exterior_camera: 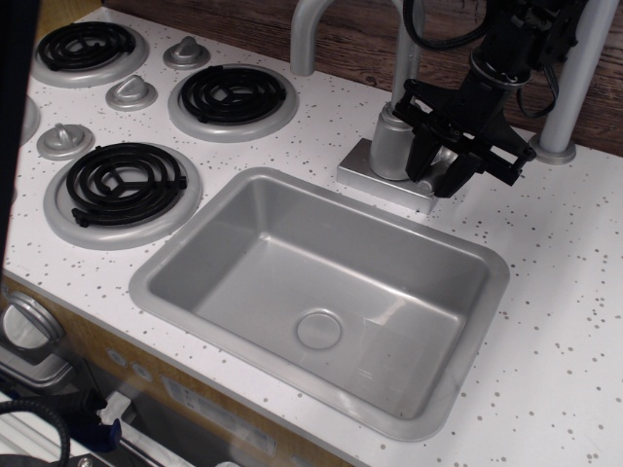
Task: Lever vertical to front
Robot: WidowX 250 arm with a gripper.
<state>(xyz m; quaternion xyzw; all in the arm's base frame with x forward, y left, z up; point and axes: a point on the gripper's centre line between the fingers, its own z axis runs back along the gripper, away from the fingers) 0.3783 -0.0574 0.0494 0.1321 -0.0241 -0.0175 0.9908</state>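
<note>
Straddling the lever [445, 159], the gripper [437, 172] is seen beside the faucet body [392, 141]. Whether it is clamped cannot be told
</note>
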